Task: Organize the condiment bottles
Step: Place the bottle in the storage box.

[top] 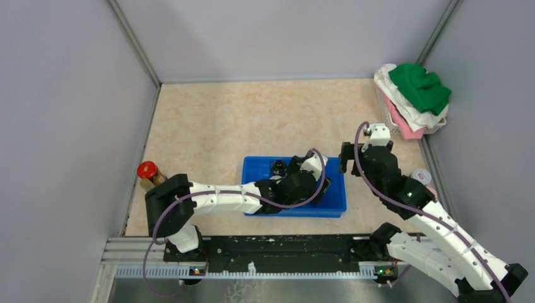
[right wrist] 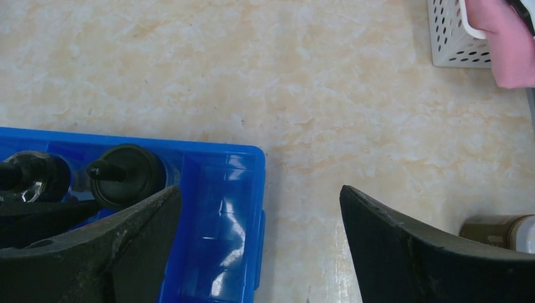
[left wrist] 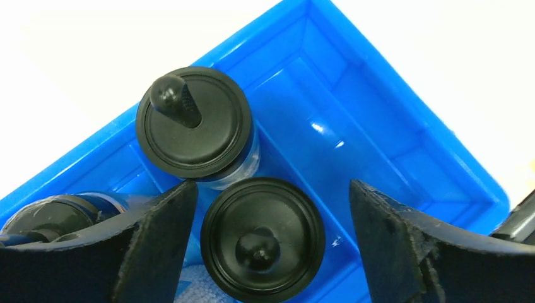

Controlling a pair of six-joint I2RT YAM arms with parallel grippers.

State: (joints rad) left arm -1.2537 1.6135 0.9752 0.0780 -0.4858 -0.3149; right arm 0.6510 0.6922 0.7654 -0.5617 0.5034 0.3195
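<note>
Three black-capped condiment bottles stand in the blue tray (left wrist: pixel 378 107). One (left wrist: pixel 262 238) sits between my left gripper's (left wrist: pixel 271 184) open fingers, a clear gap on its right side. Another (left wrist: pixel 194 123) stands just beyond it, and a third (left wrist: pixel 50 218) shows at the left behind my finger. From above, the left gripper (top: pixel 303 184) hangs inside the tray (top: pixel 334 201). My right gripper (right wrist: pixel 258 189) is open and holds nothing, over the table by the tray's right end (right wrist: pixel 233 189). A red-capped jar (top: pixel 147 170) stands far left. A pink-capped bottle (top: pixel 421 177) stands at the right.
A white basket (top: pixel 394 123) piled with green, white and pink cloths sits at the back right corner. Grey walls close in the table on three sides. The brownish bottle (right wrist: pixel 498 228) stands just beyond my right finger.
</note>
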